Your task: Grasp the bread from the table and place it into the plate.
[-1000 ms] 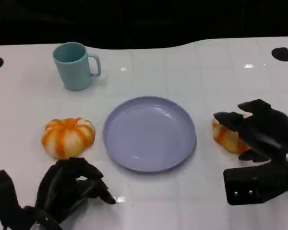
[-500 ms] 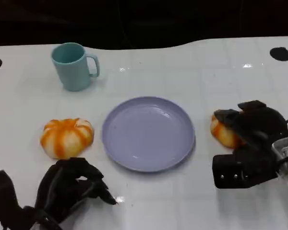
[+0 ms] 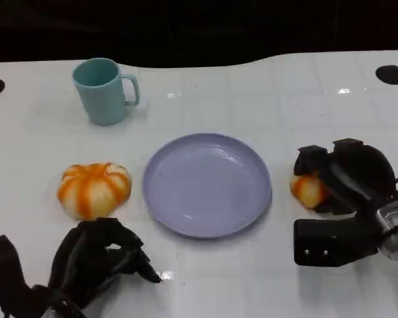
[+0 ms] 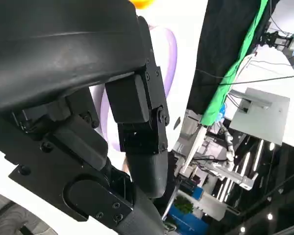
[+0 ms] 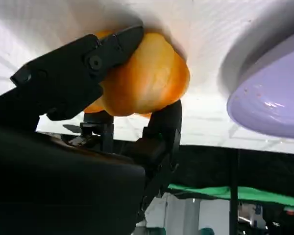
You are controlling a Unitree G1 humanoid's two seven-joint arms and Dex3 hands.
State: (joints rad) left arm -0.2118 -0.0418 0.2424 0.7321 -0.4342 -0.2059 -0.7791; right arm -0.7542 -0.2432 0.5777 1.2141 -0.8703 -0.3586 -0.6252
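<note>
My right hand (image 3: pixel 348 177) is wrapping its fingers (image 5: pixel 76 73) around the bread (image 3: pixel 310 189), pinching it from both sides as it is sitting on the table (image 3: pixel 265 99) just to the right of the plate (image 3: pixel 207 183). My left hand (image 3: pixel 96 258) is resting near the table's front edge with its fingers curled in on nothing, just in front of a second orange bun (image 3: pixel 93 189). A teal mug (image 3: pixel 105 90) is standing well behind that.

White table (image 3: pixel 265 99): plate (image 3: pixel 207 184), cup (image 3: pixel 104 91), breads (image 3: pixel 93 189).

2 breads (image 3: pixel 93 189), 1 plate (image 3: pixel 207 184), 1 cup (image 3: pixel 103 90).
</note>
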